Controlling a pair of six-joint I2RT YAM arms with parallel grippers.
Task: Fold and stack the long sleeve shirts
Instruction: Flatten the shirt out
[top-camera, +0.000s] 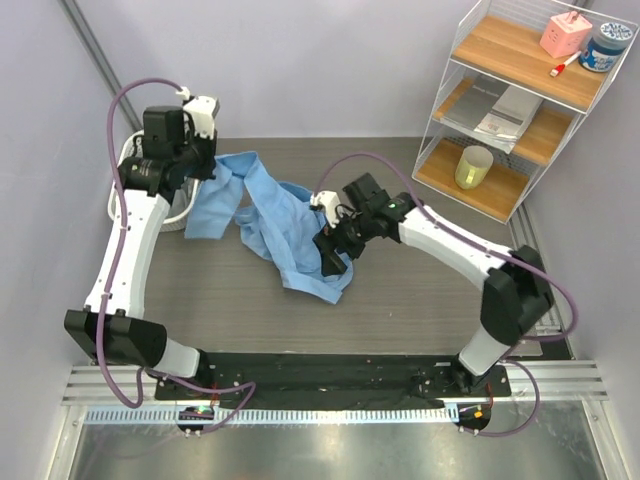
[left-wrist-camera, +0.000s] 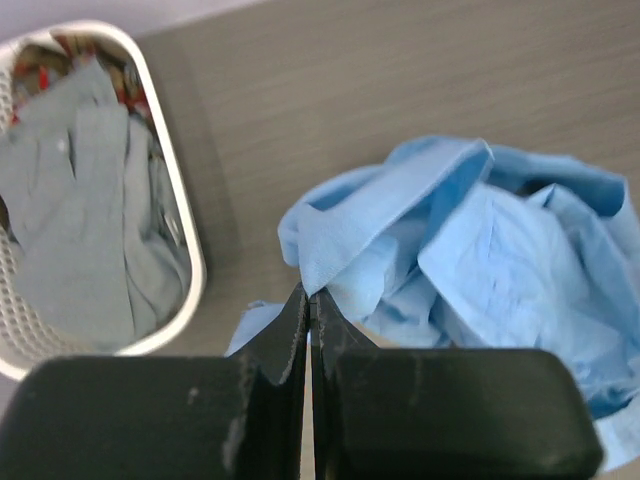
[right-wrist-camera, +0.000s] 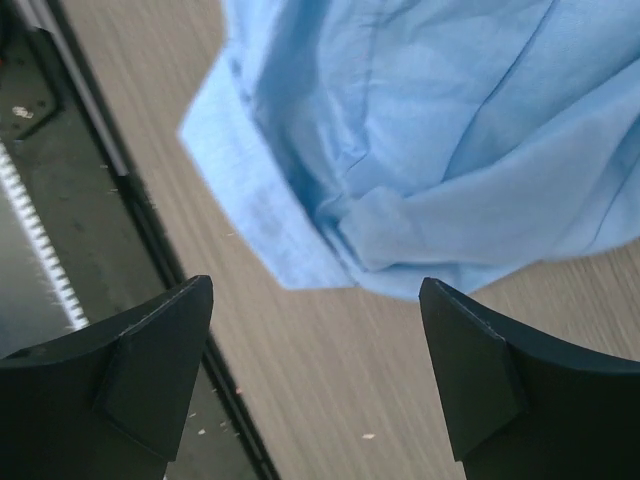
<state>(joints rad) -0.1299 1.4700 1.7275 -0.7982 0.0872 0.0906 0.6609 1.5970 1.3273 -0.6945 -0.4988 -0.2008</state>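
Your grey wood-grain table (top-camera: 430, 300) shows bare surface to the right of the cloth and along its near edge. One light blue shirt (top-camera: 285, 225) lies crumpled at the centre-left, one end stretching toward the far left. You have one wire rack (top-camera: 447, 85) with three wooden shelves at the far right corner. One white basket (left-wrist-camera: 190, 250) sits at the far left edge and holds one grey shirt (left-wrist-camera: 80, 200). Your left gripper (left-wrist-camera: 308, 300) is pinched tight on a fold of the blue shirt's edge, just beside the basket. Your right gripper (right-wrist-camera: 315, 290) hangs with its fingers wide apart over the shirt's near hem, holding nothing. The blue-lidded jar (top-camera: 607, 47) has a label too small to read.
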